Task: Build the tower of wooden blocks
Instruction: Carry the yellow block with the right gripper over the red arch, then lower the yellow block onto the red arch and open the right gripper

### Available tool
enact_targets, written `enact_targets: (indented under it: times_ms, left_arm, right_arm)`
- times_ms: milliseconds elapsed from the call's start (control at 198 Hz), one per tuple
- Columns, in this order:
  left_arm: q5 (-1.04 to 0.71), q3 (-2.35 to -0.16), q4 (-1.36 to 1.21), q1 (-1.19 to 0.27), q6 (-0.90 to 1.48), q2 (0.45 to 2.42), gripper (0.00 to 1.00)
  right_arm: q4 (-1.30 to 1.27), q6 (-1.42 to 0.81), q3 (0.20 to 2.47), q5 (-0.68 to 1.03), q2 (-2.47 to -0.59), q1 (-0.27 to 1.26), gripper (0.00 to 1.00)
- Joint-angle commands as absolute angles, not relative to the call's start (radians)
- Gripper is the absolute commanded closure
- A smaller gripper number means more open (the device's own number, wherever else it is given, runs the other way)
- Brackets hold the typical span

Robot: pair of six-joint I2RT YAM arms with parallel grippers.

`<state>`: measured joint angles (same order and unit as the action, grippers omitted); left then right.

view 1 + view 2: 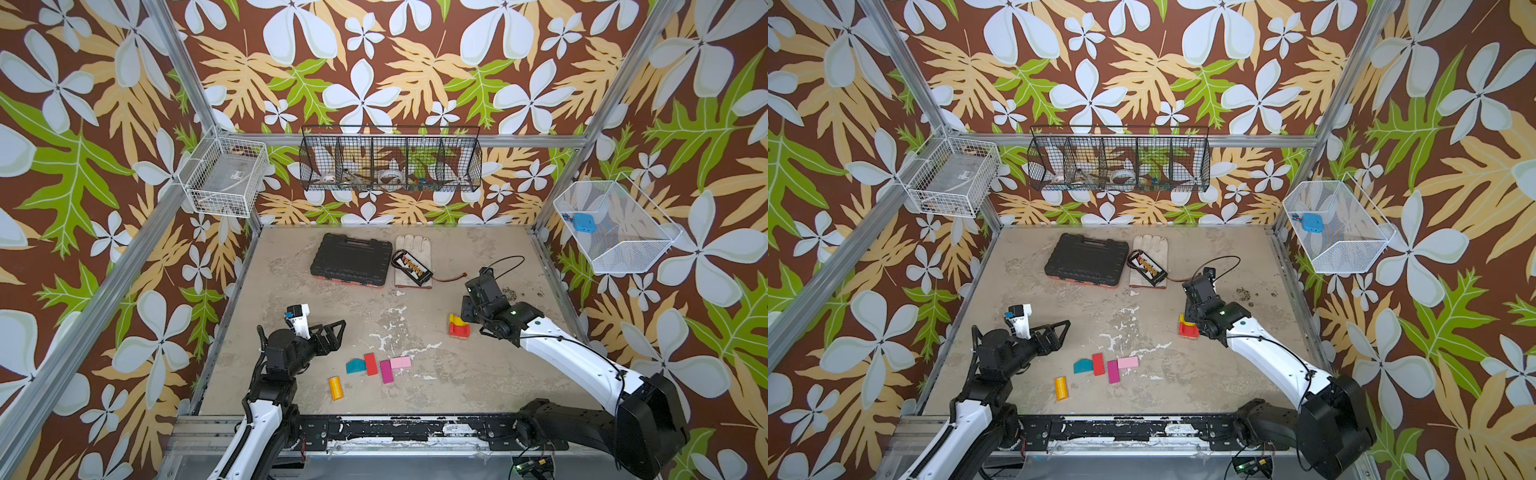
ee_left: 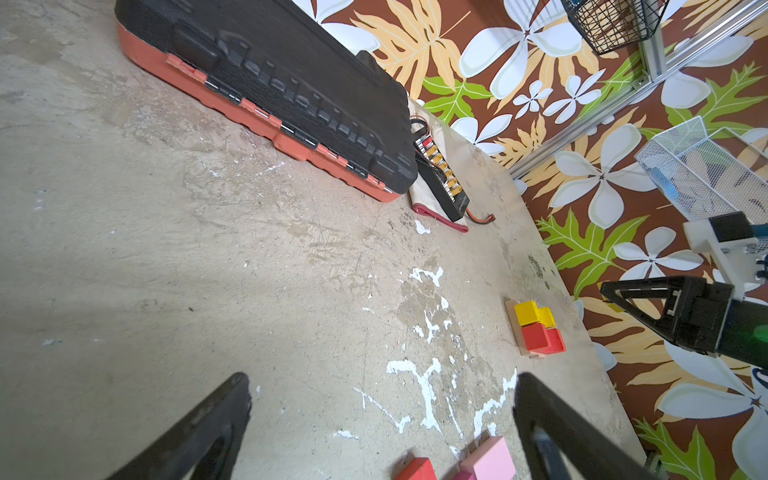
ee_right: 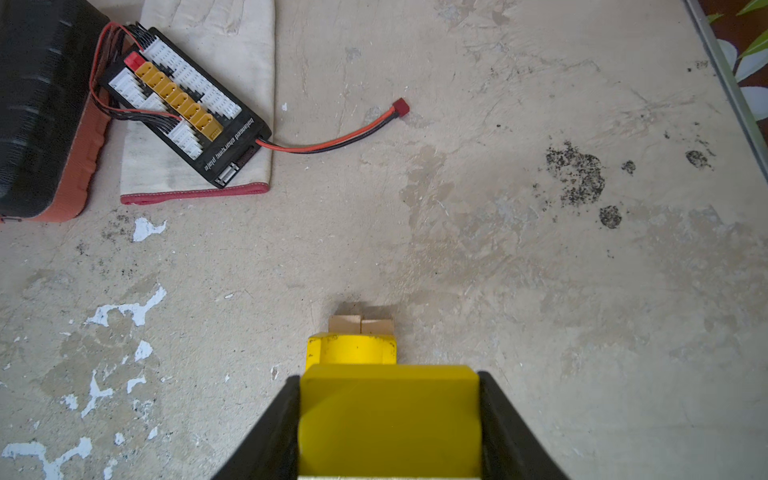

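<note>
Placing a yellow block on the tower appears to be the step in hand. At the left, the left gripper [image 1: 337, 328] hangs above the table [image 1: 478, 374], jaws wide apart and empty. Right of it, the loose wood blocks lie flat: an orange cylinder [image 1: 335, 387] on its own, then a teal wedge [image 1: 355, 365], red block [image 1: 370, 364], magenta block [image 1: 386, 371] and pink block [image 1: 400, 362] clustered together. Further right stands the tower [image 1: 458, 326], still low: tan base, red piece, yellow above. The right gripper [image 3: 388, 386] is clamped on another yellow block [image 3: 388, 419] in the air, clear of the tower; the block is not yet seated. The next move calls for bringing the block over the tower and lowering it on without nudging the stack.
</note>
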<state>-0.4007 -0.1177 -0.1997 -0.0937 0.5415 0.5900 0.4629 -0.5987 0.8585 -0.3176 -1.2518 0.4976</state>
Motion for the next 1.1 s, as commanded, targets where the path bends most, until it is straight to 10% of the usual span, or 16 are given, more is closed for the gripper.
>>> enact_targets:
  times_ms: [0, 1099]
  left_arm:
    - [-0.409, -0.116, -0.222, -0.092, 0.543, 0.589, 0.0]
    - [-0.417, -0.113, -0.222, -0.092, 0.543, 0.58, 0.0]
  right_arm:
    - [0.434, -0.61, 0.867, -0.326, -1.278, 0.497, 0.89]
    - [0.393, -0.615, 0.867, -0.227, -1.464, 0.497, 0.59]
